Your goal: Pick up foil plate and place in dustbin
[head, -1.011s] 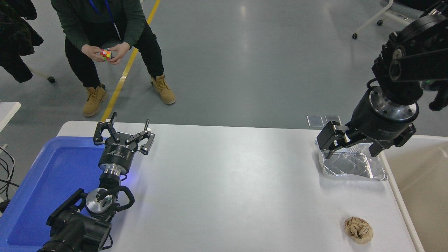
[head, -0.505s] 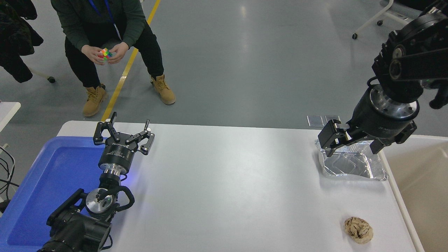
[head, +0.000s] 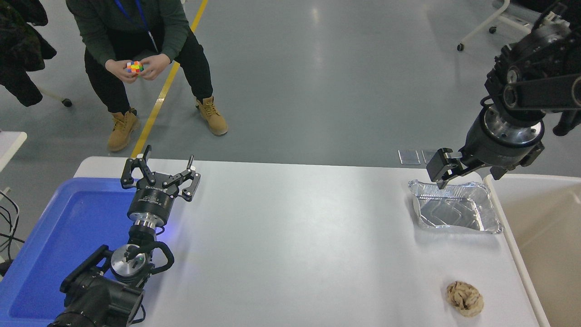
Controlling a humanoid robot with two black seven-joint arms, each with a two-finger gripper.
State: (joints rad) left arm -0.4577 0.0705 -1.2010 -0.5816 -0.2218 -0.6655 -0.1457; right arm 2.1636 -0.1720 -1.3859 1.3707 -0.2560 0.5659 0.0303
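Blue tray (head: 54, 236) table's left; crumpled paper ball (head: 464, 298) near-right; person (head: 136, 45) holding cube (head: 135, 66).

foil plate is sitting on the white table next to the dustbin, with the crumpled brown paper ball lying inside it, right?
Not quite. The head view shows the foil plate on the white table next to the dustbin, but the crumpled brown paper ball lies on the table nearer the camera, apart from the plate, not inside it.
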